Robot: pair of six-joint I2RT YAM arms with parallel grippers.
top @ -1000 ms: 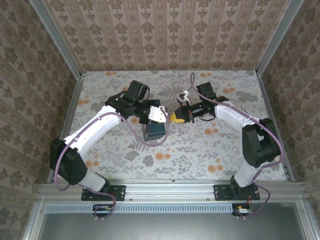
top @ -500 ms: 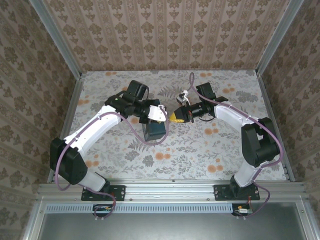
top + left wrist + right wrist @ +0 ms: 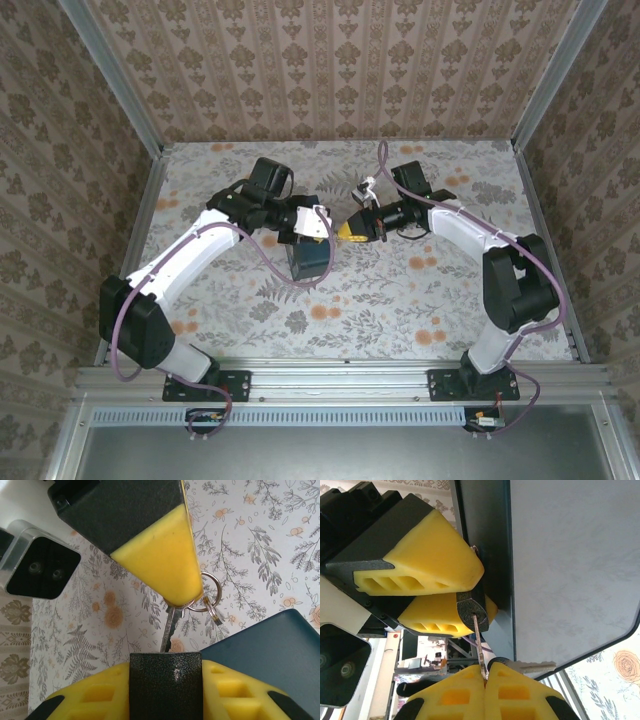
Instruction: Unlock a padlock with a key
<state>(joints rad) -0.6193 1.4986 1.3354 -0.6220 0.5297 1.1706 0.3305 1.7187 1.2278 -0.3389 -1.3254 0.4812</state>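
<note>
In the top view, both arms are bent inward from the lower corners, with their tips set nose to nose at mid-frame. The left gripper (image 3: 319, 226) is clamped on the black padlock (image 3: 165, 677). The right gripper (image 3: 349, 231) is closed on the key (image 3: 479, 645), whose slim blade is aimed at the padlock's keyway, the tip touching it. A key ring (image 3: 209, 596) hangs beside the blade. The dark blue box (image 3: 308, 262) is seen just below the tips. The table (image 3: 420, 290) is covered in a floral print, and the walls (image 3: 330, 70) in patterned wallpaper.
</note>
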